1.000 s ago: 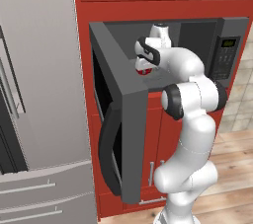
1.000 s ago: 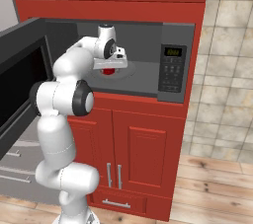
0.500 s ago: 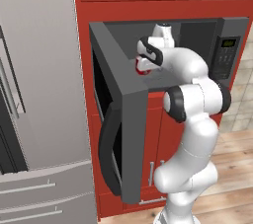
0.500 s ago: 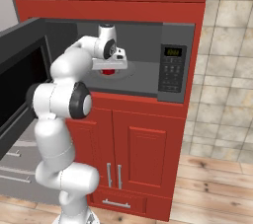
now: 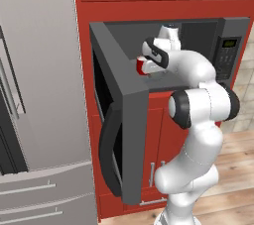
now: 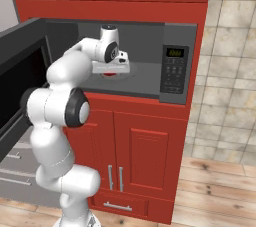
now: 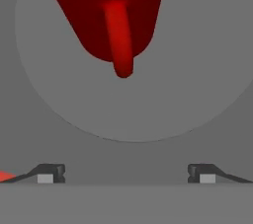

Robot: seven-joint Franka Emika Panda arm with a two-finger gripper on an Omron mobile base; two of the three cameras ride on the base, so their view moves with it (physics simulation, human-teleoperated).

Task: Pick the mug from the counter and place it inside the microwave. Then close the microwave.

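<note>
The red mug (image 7: 113,16) stands on the round grey turntable (image 7: 197,70) inside the microwave (image 5: 198,35), its handle pointing toward the hand camera. My gripper (image 7: 126,173) is open, its two dark fingertips (image 7: 49,172) wide apart and clear of the mug, with nothing between them. From the left base view the mug (image 5: 141,65) shows red and white just beside my hand, and my gripper (image 5: 147,68) hovers by it. In the right base view the mug (image 6: 111,75) peeks out under my gripper (image 6: 113,71). The counter is out of view.
The microwave door (image 5: 126,120) hangs wide open to the left, its curved black handle (image 5: 106,144) low on the front. The keypad panel (image 6: 173,68) is at the right. Red cabinets (image 6: 145,156) sit below, a steel fridge (image 5: 39,95) at left.
My elbow has swung a little to the right while the hand stays by the mug inside the microwave. The jaws have spread slightly wider.
</note>
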